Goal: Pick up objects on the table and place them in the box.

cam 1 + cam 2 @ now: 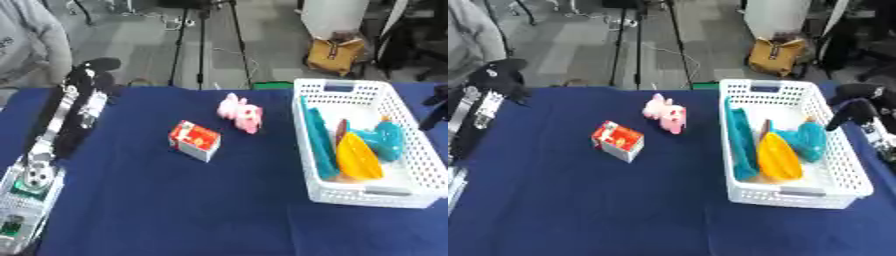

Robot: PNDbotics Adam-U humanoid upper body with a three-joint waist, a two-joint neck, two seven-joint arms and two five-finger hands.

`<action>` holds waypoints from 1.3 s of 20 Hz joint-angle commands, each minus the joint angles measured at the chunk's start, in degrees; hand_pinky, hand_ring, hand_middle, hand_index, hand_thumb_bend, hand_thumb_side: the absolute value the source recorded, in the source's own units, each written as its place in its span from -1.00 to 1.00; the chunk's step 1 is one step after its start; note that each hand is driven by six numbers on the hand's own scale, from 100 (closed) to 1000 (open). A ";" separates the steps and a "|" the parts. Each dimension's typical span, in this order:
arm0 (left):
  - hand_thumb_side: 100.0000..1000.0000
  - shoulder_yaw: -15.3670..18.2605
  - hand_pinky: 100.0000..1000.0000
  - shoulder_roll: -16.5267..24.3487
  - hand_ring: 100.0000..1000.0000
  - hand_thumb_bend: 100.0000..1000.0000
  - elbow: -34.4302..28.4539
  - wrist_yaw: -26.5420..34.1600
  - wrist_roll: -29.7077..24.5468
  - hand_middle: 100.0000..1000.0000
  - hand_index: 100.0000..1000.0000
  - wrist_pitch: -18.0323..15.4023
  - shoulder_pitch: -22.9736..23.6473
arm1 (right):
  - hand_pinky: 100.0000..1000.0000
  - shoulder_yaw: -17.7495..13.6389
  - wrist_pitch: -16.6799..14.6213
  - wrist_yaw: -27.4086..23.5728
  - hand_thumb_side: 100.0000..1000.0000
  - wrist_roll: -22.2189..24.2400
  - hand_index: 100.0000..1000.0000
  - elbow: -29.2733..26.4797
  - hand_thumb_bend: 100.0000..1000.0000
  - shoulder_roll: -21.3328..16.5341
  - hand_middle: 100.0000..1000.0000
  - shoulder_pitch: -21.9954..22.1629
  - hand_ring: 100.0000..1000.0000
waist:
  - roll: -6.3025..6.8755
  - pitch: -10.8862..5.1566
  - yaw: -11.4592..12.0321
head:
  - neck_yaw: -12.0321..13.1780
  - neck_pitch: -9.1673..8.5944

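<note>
We see our left hand [87,75] at the upper left and right hand [855,107] at the right edge, both holding nothing, fingers seemingly curled; the red carton [194,140] and pink toy [241,113] wait mid-counter [175,210], left of the part-filled box [402,192]

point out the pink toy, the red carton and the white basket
pink toy [241,113], left eye view, middle of its body
red carton [194,139], left eye view, its red top face
white basket [798,194], right eye view, near rim
</note>
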 commanded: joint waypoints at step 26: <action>1.00 -0.09 0.07 0.00 0.15 -0.75 -1.11 -0.52 -0.68 0.62 0.70 -0.25 -0.52 | -0.12 -0.48 -0.09 0.40 0.12 -0.43 0.51 -0.63 -0.87 -1.13 0.16 -0.63 -0.16 | -0.06 -0.90 -0.25 | 0.35 -0.50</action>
